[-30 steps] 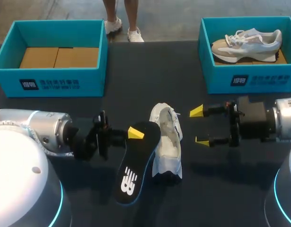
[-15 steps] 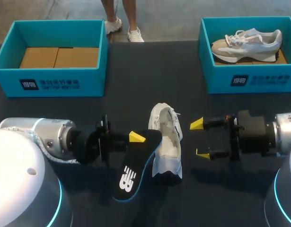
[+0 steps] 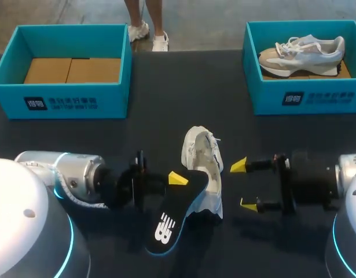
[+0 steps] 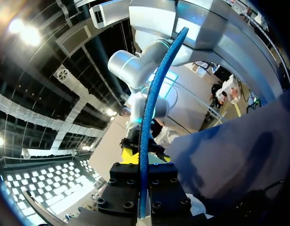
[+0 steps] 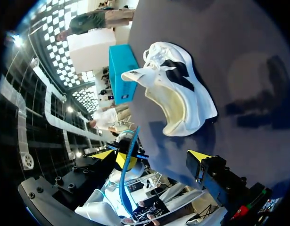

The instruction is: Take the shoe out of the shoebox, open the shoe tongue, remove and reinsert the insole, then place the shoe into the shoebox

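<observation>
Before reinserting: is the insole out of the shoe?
Out: the left gripper holds the insole beside the shoe, whose inside shows bare.

White shoe [image 3: 202,174] upright mid-table, tongue pulled open, black insole [image 3: 175,211] (blue-edged) tilted just beside it

Dark tabletop [image 3: 166,92]. Two teal boxes sit along its far side, well apart: left shoebox [image 3: 68,103] and right shoebox [image 3: 308,99]. White shoe [image 3: 204,153] lies near the middle, opening upward.
</observation>
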`<state>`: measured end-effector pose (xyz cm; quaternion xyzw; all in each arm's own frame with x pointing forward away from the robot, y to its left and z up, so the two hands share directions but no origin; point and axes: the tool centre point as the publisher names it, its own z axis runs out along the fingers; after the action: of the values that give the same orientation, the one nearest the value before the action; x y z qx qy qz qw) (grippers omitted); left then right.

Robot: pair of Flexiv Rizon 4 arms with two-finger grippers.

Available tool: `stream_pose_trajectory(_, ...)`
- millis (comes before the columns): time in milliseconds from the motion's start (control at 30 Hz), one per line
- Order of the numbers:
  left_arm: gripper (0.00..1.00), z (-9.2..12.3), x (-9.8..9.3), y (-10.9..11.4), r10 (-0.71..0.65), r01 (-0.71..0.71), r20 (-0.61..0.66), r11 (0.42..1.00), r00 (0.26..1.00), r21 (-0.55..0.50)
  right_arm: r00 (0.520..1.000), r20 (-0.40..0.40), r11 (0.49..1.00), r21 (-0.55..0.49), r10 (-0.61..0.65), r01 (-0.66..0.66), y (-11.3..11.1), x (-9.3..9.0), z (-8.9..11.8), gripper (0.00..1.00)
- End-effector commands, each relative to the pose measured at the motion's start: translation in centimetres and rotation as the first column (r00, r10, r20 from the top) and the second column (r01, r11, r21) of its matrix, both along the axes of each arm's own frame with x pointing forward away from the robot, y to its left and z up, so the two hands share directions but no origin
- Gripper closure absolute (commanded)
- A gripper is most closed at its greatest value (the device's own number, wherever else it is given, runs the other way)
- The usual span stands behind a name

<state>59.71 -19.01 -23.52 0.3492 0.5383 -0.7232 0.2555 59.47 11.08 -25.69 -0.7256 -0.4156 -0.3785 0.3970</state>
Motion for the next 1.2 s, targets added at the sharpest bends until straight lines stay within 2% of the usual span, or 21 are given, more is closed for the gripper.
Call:
stream_pose_trajectory(33,1.0,-0.8,0.1,-0.6,-0.012,0.012,-0.003,1.0,1.0,-0.004,1.0,-0.005,0.998,-0.068,-0.007,0.007,1.0,-0.5,-0.3,0.0)
stream_pose_trajectory(400,1.0,-2.3,0.3,-1.3,-0.027,0.027,-0.018,0.999,0.999,0.017,0.999,0.0,0.987,-0.155,0.053,-0.052,1.5,-0.2,-0.6,0.0)
stream_pose_trajectory(667,1.0,-3.3,0.7,-1.5,-0.023,0.024,-0.036,0.999,0.999,0.034,0.994,0.008,0.979,-0.172,0.11,-0.107,1.4,0.7,-1.2,0.0)
stream_pose_trajectory(1200,1.0,-4.1,1.3,-2.1,0.024,-0.017,-0.113,0.998,0.993,0.06,0.992,0.043,0.979,-0.168,0.121,-0.113,1.1,0.3,-1.5,0.0)
